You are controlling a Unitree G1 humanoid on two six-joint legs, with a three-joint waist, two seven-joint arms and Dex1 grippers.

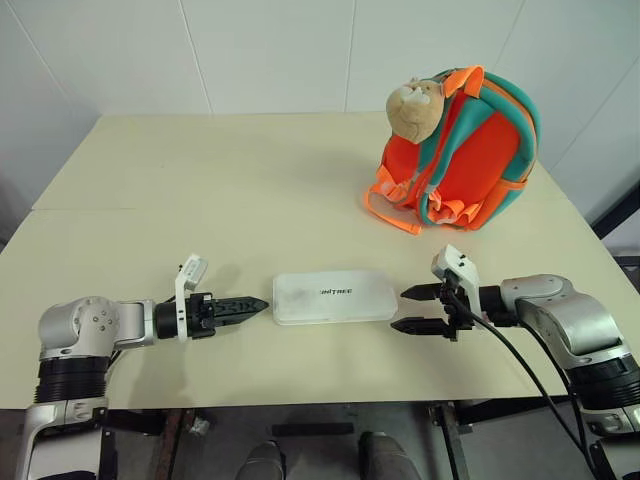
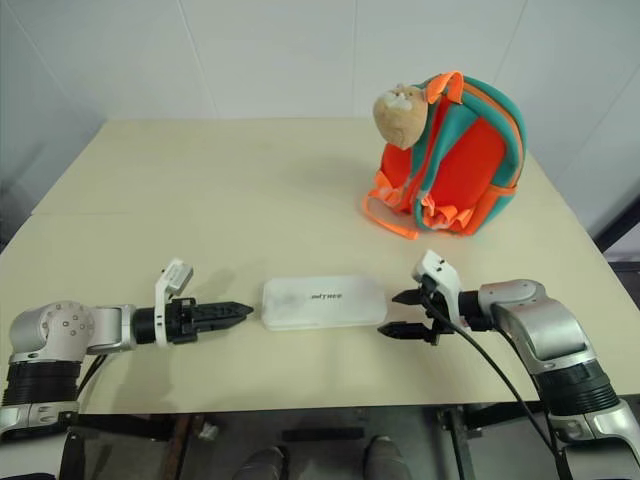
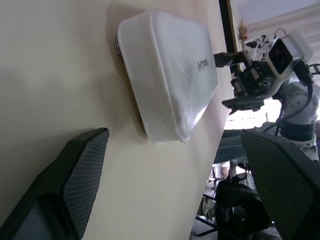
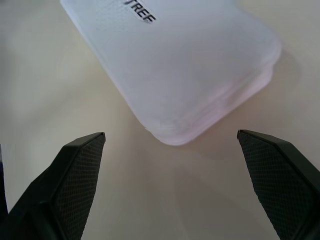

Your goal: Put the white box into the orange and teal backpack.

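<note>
With both my left gripper (image 1: 258, 304) and right gripper (image 1: 410, 309) spread wide and empty at either end of the flat white rounded-corner box (image 1: 334, 296) lying on the table, uneven closing could skid it away, far from the orange-and-teal child's backpack (image 1: 460, 150).

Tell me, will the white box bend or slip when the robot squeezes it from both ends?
The box looks like a hard moulded case with rounded corners, so it probably stays stiff rather than flopping. Its surface seems smooth, so it might slip. It lies flat and low on the table, so a push would likely make it slide, not roll or tip.
</note>
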